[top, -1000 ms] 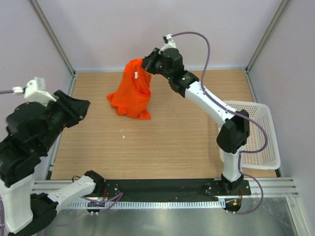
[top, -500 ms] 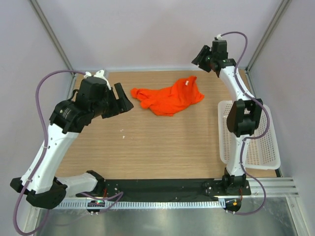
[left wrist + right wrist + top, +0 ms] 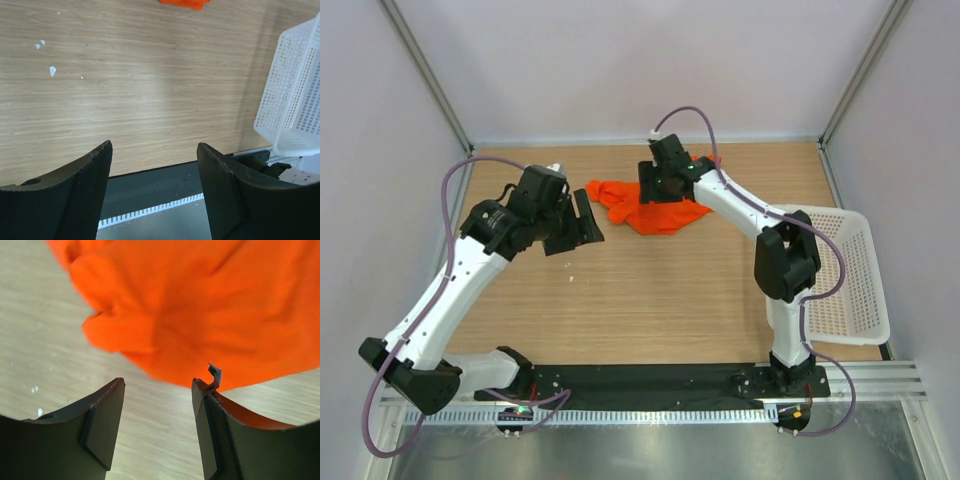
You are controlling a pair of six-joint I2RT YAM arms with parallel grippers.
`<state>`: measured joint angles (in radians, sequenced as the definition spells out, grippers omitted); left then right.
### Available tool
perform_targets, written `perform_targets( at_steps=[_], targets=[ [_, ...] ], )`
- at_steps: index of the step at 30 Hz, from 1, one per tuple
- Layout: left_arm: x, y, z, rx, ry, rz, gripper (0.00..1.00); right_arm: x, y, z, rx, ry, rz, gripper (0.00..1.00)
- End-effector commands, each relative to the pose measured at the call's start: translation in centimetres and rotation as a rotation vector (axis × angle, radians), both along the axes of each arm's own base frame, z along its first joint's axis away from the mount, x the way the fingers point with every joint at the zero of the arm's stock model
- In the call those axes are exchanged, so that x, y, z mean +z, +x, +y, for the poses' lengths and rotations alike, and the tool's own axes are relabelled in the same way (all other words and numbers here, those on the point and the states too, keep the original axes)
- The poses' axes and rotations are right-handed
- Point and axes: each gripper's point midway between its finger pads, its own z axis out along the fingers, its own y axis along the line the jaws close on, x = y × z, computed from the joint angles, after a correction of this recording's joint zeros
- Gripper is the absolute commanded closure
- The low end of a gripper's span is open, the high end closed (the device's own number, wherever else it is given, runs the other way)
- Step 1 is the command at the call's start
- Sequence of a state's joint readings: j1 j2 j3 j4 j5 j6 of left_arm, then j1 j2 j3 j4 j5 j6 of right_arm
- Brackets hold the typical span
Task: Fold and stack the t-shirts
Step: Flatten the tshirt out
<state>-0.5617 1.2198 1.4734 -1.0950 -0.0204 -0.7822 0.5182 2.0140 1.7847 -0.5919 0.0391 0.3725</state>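
One bright orange-red t-shirt (image 3: 655,207) lies crumpled in a low heap at the back middle of the wooden table. My right gripper (image 3: 658,193) hovers just over the heap, open. In the right wrist view the t-shirt (image 3: 200,305) fills the top, just beyond the right gripper (image 3: 159,384), and only bare table shows between its fingers. My left gripper (image 3: 583,226) stands open just left of the heap, holding nothing. The left wrist view shows the left gripper (image 3: 155,146) over bare wood, with a sliver of the t-shirt (image 3: 182,2) at the top edge.
A white lattice basket (image 3: 850,285) sits empty at the table's right edge, and the basket (image 3: 295,95) also shows in the left wrist view. A few white crumbs (image 3: 570,268) lie on the wood. Frame posts and grey walls enclose the table.
The t-shirt, lifted by the right gripper a second ago, now lies on the table. The right gripper opened, swung away and returned over the heap. The left arm came in beside it.
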Motion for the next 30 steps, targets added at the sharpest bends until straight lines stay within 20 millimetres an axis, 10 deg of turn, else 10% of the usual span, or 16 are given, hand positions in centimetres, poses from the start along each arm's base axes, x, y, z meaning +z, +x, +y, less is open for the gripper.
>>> perform_targets(
  at_steps=[1, 11, 18, 22, 30],
  targets=[
    [0.6, -0.1, -1.1, -0.026, -0.068, 0.000, 0.30, 0.1, 0.5, 0.9, -0.024, -0.030, -0.053, 0.38],
    [0.7, -0.5, 0.7, -0.004, -0.040, -0.007, 0.30, -6.0, -0.7, 3.0, 0.058, -0.265, 0.011, 0.38],
    [1.8, -0.9, 2.8, 0.031, -0.044, -0.026, 0.28, -8.6, -0.9, 2.2, 0.026, -0.328, 0.054, 0.58],
    [2.3, -1.2, 3.8, 0.041, -0.029, -0.034, 0.28, -6.6, -1.5, 3.3, 0.024, -0.303, 0.028, 0.96],
    [4.8, -2.1, 6.2, 0.122, -0.027, -0.143, 0.26, 4.3, -7.1, 6.2, 0.105, -0.229, -0.108, 0.99]
  ],
)
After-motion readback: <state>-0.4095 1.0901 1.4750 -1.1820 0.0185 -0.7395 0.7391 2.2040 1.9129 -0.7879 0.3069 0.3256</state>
